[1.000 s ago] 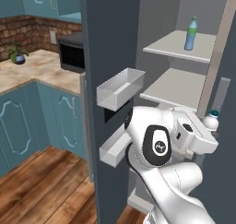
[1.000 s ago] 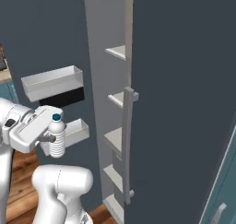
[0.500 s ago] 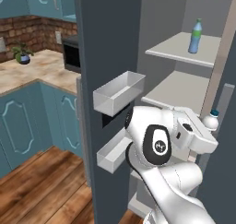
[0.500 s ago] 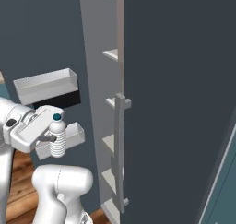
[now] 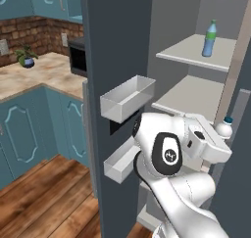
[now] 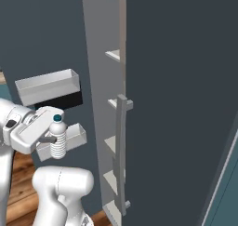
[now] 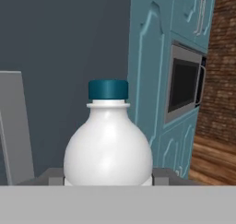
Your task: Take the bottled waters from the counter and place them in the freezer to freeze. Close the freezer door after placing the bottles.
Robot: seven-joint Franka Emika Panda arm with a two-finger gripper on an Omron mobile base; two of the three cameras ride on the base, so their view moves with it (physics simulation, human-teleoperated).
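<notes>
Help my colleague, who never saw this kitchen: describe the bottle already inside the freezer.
In the open freezer, find the upper shelf. A blue bottle stands upright there, alone; its green band sets it apart from the teal-capped white bottle in the gripper.

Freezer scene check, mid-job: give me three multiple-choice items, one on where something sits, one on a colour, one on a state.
1. Where is the blue bottle with the green band?
A. on an upper freezer shelf
B. in a door bin
C. on the counter

2. What colour is the cap of the white bottle at the claw?
A. red
B. dark teal
C. yellow

3. What state is the freezer door in?
A. shut
B. open
C. removed

Answers:
1 A: the blue bottle stands upright on an upper shelf inside the freezer.
2 B: the white bottle, held upright in the claw, has a dark teal cap.
3 B: the freezer door stands swung out, its pale bins and the shelves exposed.
</notes>
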